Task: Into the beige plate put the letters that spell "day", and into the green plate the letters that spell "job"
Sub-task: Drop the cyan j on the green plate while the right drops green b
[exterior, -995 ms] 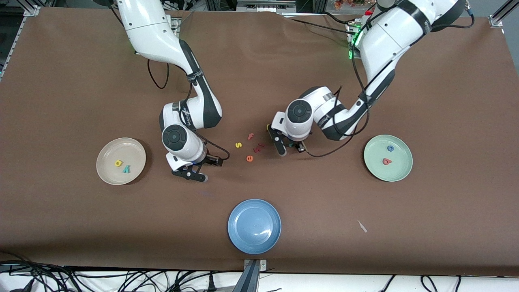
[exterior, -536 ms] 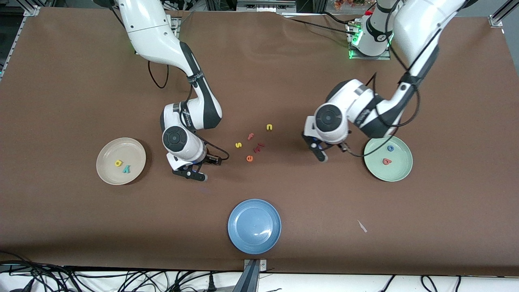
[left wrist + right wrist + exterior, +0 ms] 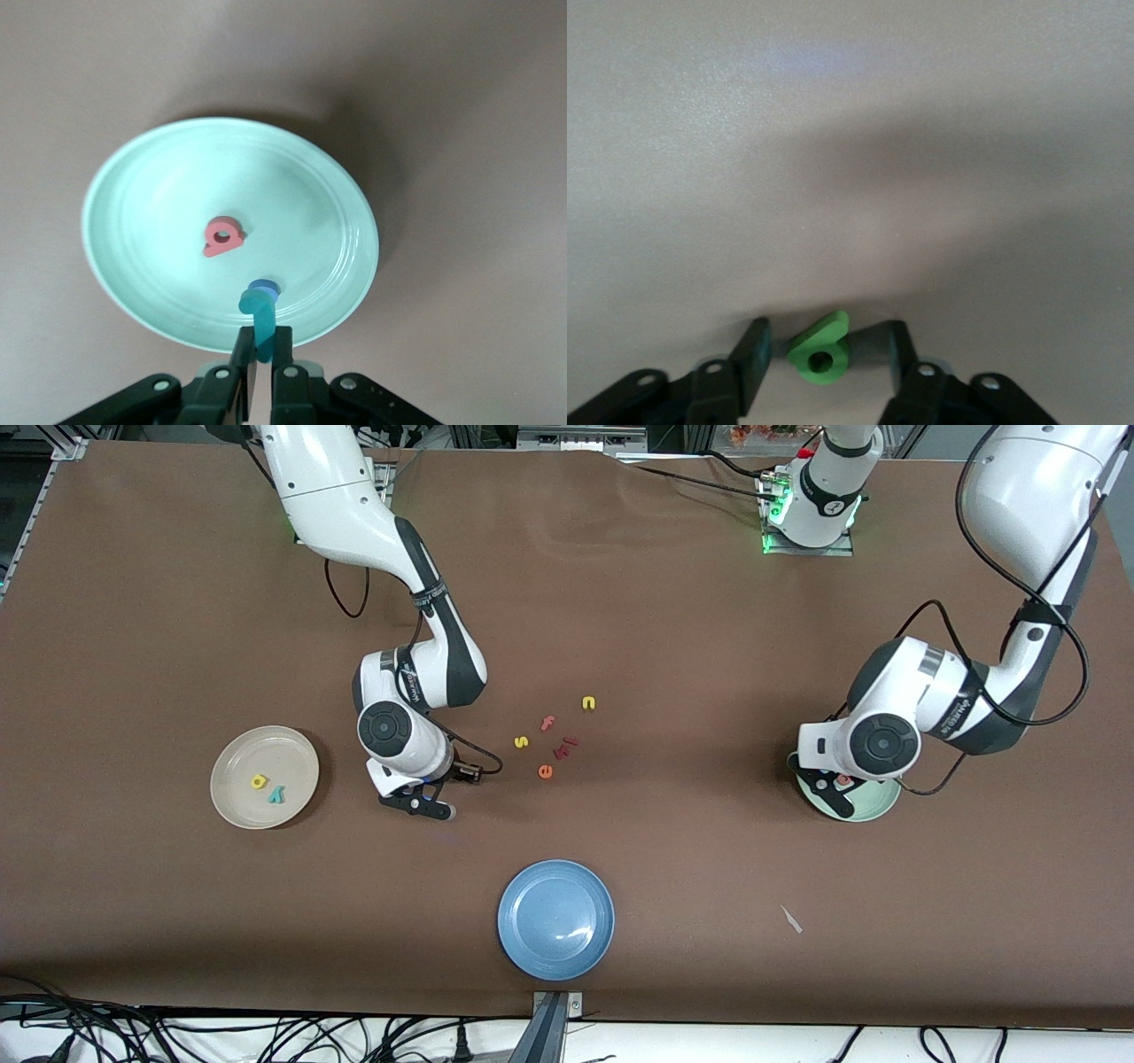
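Brown worktop (image 3: 673, 602). Left tool (image 3: 263, 359), lower right, clenches teal j (image 3: 259, 314) over green plate (image 3: 151, 186). Right tool (image 3: 824, 354), center-left, half-spread around green a (image 3: 821, 352).

Worktop (image 3: 691, 868) read as a clock face from the front camera, arm bases at 12.

Centre: loose letters (image 3: 547, 744) are scattered close together, so a low pass is blocked there.

3 o'clock: green plate (image 3: 873, 808) is largely covered by the left hand (image 3: 831, 795), which is clamped on the teal j (image 3: 259, 312) above the rim. Bare plate floor is left around the salmon b (image 3: 221, 237).

9 o'clock: beige plate (image 3: 266, 753) is uncovered and open from above. Just beside it, at its 3 o'clock, the right hand (image 3: 425, 806) is set low, with its fingers parted around the green a (image 3: 819, 356).

6 o'clock: blue plate (image 3: 555, 919) is ringed by bare worktop.
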Motion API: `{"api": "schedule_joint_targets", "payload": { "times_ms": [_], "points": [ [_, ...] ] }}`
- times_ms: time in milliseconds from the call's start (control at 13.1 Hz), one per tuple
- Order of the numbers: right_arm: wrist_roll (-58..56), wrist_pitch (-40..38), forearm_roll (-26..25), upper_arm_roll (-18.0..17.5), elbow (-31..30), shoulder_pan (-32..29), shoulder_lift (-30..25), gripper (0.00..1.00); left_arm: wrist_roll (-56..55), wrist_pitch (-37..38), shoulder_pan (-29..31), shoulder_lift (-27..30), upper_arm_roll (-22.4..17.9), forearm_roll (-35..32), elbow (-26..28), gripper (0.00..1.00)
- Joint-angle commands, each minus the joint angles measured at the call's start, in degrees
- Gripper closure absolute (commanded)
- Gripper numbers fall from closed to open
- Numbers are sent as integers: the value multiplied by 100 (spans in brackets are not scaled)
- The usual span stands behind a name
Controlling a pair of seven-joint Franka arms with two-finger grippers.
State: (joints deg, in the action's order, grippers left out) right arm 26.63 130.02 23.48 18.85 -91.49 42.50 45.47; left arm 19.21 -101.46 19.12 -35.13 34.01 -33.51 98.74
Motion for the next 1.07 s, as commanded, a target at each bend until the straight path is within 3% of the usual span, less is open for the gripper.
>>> {"api": "schedule_joint_targets", "payload": {
  "times_ms": [0, 77, 153, 230, 459, 612, 765, 918, 995],
  "points": [
    [-114, 67, 139, -13, -70, 30, -3, 58, -40, -189, 301, -441, 88, -95, 22, 100],
    [-114, 67, 139, -13, -62, 30, -3, 64, -22, -373, 320, -530, 89, -95, 57, 100],
    [-114, 67, 139, -13, -61, 30, -3, 69, -22, -418, 329, -591, 89, -95, 84, 87],
    [-114, 67, 139, -13, -70, 30, 6, 74, -22, -419, 303, -583, 89, -95, 84, 1],
    [-131, 50, 130, -13, -44, 30, 6, 87, -22, -366, 312, -487, 150, 80, -12, 0],
    [-184, -151, 43, 22, 104, -31, -38, 87, -22, -270, 320, -198, 185, 466, -30, 0],
    [-926, -809, -10, 275, 185, -75, -160, 87, -83, -216, 312, 250, 413, 591, -56, 0],
    [-1814, -1188, 7, 653, -8, -84, -380, 87, -67, 132, 294, 602, 694, 591, -475, 0],
    [-2297, -1215, 7, 820, -226, -84, -546, 87, -49, 640, 268, 621, 825, 600, -1001, 0]
  ]
}}
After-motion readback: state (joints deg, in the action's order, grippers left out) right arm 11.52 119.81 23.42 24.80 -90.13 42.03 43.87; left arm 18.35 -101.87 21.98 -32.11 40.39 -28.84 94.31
